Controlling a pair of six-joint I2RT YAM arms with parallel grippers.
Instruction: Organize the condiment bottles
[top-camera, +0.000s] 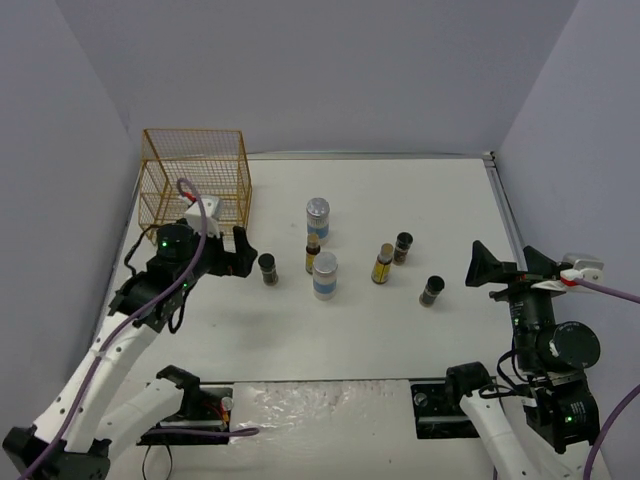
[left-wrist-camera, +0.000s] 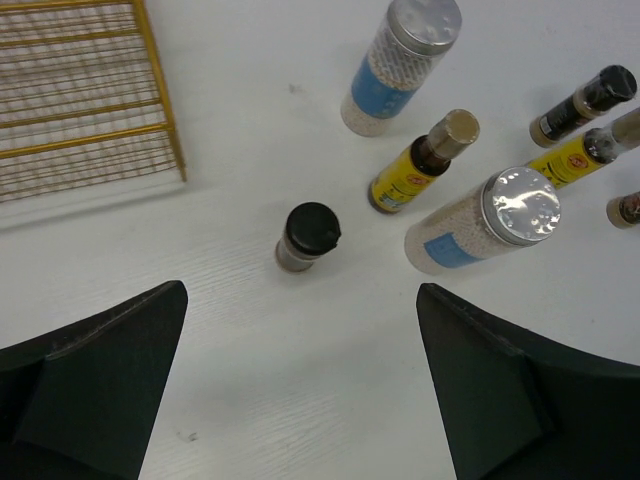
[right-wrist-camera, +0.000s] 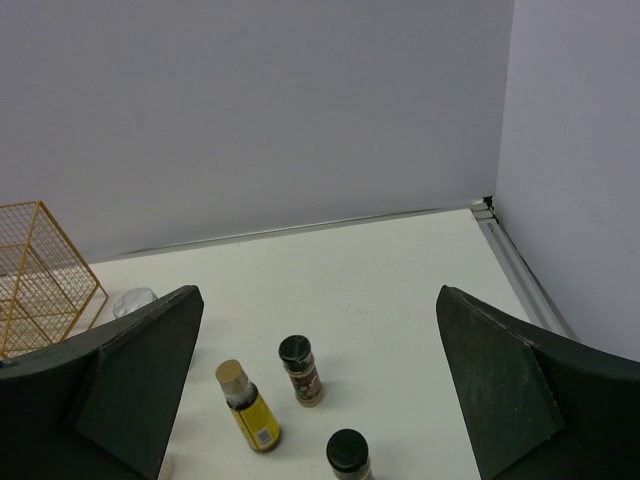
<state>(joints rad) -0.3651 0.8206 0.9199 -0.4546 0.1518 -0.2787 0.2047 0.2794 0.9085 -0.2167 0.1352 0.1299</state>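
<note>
nearby, a gold wire rack (top-camera: 196, 178) stands left of the bottles (top-camera: 325, 275).

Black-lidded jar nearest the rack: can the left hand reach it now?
Probably yes: the open left hand faces the jar, nothing stands between them, and the nearest yellow bottle stands apart.

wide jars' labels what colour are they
Blue on both, the far jar and the near jar; clearest in the left wrist view.

My left gripper (left-wrist-camera: 302, 292) hangs low, jaws spread wide; my right gripper (right-wrist-camera: 318, 300), raised higher, gapes too.
</note>
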